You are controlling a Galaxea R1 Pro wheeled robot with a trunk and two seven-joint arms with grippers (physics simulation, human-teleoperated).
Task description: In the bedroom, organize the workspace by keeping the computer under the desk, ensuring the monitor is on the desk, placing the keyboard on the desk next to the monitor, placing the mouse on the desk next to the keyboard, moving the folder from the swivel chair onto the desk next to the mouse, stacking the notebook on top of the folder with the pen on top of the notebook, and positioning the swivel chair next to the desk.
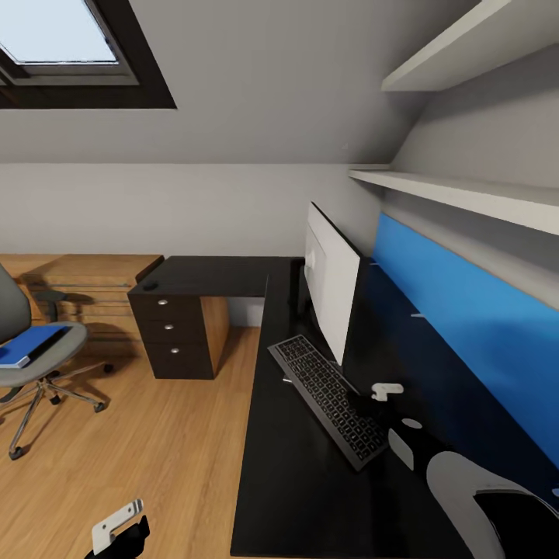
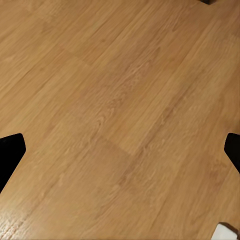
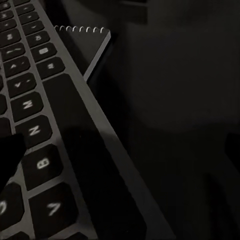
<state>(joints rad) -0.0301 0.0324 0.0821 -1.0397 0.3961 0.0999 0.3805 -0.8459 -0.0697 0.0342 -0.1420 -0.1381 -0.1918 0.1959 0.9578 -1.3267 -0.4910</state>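
On the black desk (image 1: 287, 481) the monitor (image 1: 332, 289) stands edge-on before the blue back panel. The keyboard (image 1: 328, 397) lies in front of it. My right gripper (image 1: 386, 390) hovers just past the keyboard's right side, open; in the right wrist view the keyboard (image 3: 35, 130) is close below the right gripper (image 3: 120, 150), with a corner of the notebook (image 3: 92, 45) beside it. The mouse (image 1: 150, 285) sits on the desk's far left end. The blue folder (image 1: 31, 344) lies on the swivel chair (image 1: 23, 365). My left gripper (image 1: 116, 534) hangs open over the floor (image 2: 120, 100).
A black three-drawer unit (image 1: 172, 334) stands under the desk's far end, with low wooden shelving (image 1: 85, 287) behind the chair. Two white wall shelves (image 1: 466, 194) run above the desk. Wood floor (image 1: 155, 442) lies between the chair and the desk.
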